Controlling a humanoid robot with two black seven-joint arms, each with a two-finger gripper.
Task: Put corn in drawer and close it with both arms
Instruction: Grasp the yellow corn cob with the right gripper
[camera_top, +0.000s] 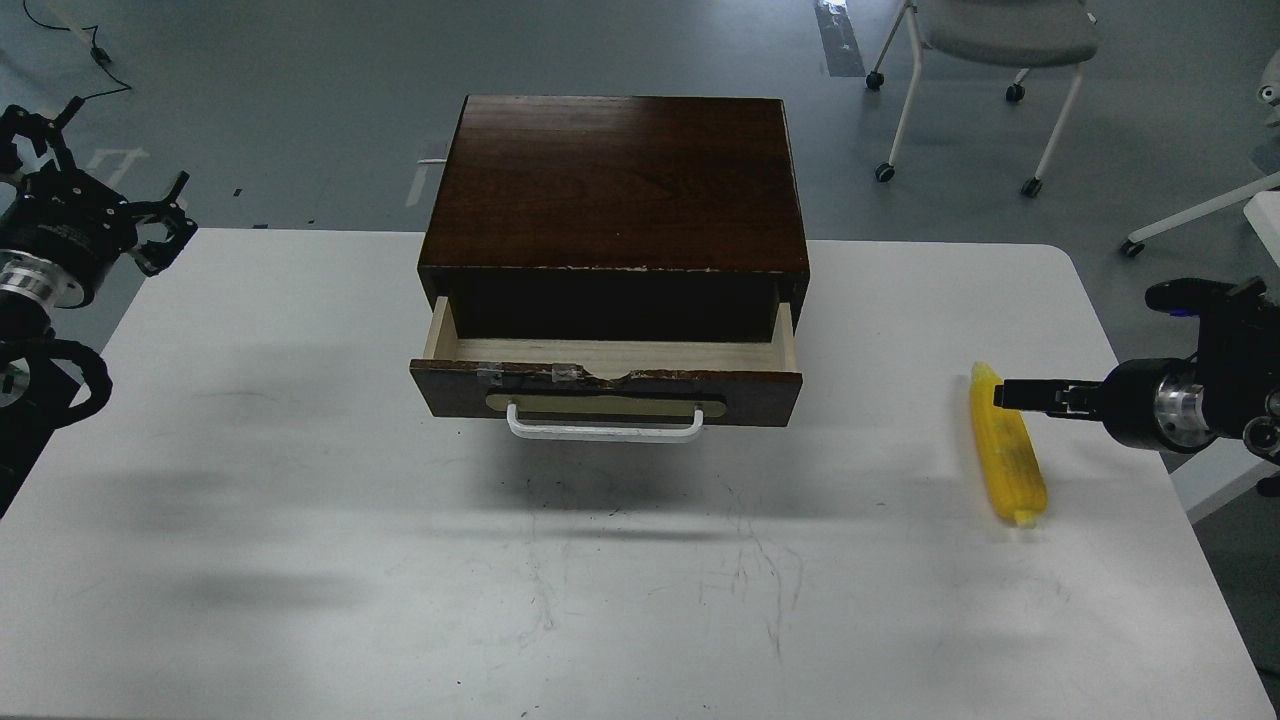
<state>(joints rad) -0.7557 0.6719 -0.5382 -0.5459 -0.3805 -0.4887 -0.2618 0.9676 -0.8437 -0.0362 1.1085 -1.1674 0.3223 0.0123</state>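
Reaching from the right, my right pincer (1003, 394) overlaps the corn (1008, 458) on the table (300, 500); finger spread indeterminable.

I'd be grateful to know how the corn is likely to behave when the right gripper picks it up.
The corn looks rigid and straight, so it probably won't flop. Its rounded, tapered shape suggests it may roll on the flat white table if nudged. The right gripper is near one end, so an off-centre grasp might let it tilt.
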